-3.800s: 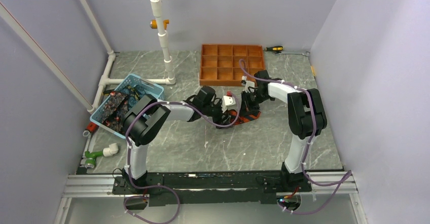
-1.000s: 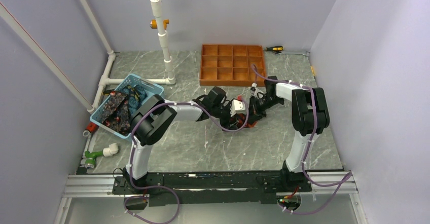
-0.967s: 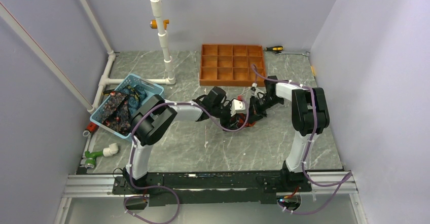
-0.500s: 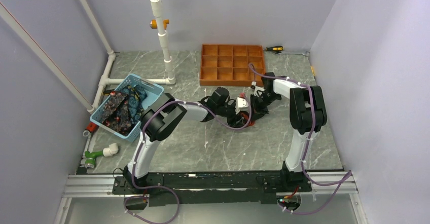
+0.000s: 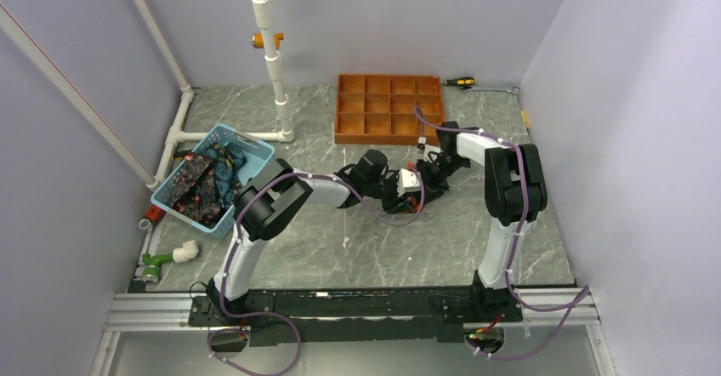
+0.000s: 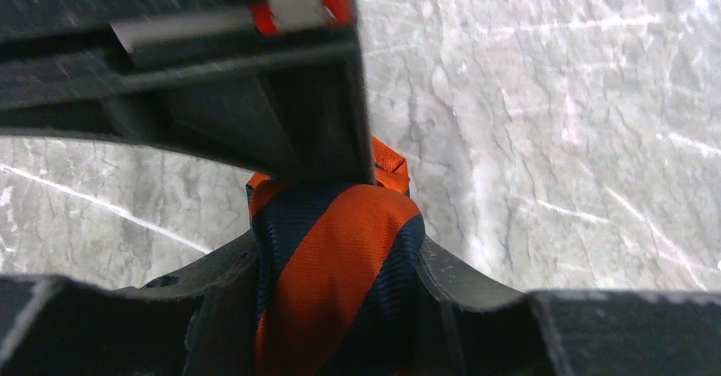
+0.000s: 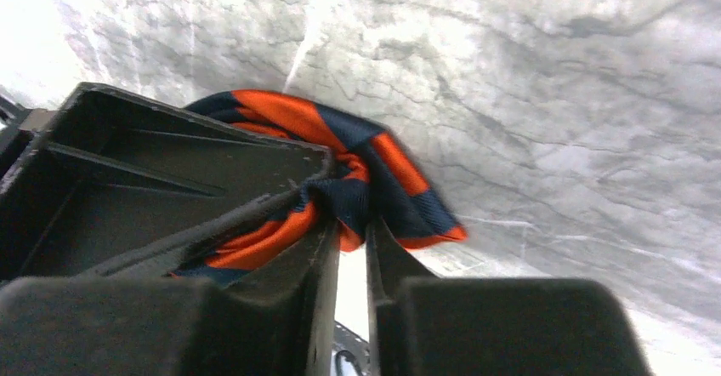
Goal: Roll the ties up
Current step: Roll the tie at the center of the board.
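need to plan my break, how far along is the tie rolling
Nothing looks finished: the orange tray shows no rolls. In hand: the striped tie, bunched mid-table, is clamped by the left gripper while the right gripper pinches a fold of it. Left: finishing that roll, plus the ties heaped in the blue basket.

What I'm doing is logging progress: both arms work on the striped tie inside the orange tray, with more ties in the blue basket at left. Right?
Not quite. The striped tie lies on the marbled table, in front of the orange tray, not inside it; the top external view shows this. Both arms do work on it, with more ties in the blue basket at left.
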Robot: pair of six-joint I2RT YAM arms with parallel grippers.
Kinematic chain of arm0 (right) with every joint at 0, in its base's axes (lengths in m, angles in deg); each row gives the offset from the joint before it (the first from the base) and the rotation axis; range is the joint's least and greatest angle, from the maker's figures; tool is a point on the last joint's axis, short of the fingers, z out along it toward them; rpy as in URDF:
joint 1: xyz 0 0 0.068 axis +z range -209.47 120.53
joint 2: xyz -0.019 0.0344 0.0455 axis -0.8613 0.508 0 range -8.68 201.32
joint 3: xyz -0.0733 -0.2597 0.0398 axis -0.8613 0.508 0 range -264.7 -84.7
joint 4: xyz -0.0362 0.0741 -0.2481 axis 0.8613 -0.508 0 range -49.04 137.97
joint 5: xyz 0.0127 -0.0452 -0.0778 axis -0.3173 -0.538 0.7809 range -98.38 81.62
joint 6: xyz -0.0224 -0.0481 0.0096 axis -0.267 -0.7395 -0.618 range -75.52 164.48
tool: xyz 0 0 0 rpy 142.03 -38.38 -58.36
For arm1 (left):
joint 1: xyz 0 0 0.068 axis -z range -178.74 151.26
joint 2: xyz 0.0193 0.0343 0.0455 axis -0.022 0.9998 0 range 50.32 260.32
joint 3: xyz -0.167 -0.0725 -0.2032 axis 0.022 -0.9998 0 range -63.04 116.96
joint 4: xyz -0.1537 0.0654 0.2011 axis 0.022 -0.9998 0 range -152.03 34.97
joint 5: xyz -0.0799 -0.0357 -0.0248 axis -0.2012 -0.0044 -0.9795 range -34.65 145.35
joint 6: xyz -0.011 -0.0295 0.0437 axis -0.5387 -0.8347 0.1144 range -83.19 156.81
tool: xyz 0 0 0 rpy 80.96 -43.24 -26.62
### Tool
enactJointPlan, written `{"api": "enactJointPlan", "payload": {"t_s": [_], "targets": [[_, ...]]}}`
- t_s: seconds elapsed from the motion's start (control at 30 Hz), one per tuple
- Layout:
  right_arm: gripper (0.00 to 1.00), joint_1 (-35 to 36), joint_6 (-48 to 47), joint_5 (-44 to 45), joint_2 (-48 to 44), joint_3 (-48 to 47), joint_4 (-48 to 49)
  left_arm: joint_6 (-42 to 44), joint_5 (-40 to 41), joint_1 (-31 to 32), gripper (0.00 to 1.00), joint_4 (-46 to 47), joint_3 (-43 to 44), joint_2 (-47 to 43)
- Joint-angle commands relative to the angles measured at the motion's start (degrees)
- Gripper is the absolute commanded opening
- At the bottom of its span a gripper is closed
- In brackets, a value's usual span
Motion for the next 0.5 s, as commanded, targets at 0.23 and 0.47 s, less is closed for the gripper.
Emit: {"api": "enactJointPlan", "payload": {"t_s": [0.23,0.47], "targets": [[0.57,-13.89,-0.13,-16.33,-9.57,9.81,8.65,10.39,6.69,0.11,0.03,-24.66,-0.96,2.54],[0.89,-14.16,6.66,-20.41,-5.2,13.71,17.27,10.59,6.66,0.1,0.03,-24.94,-0.37,3.19]]}}
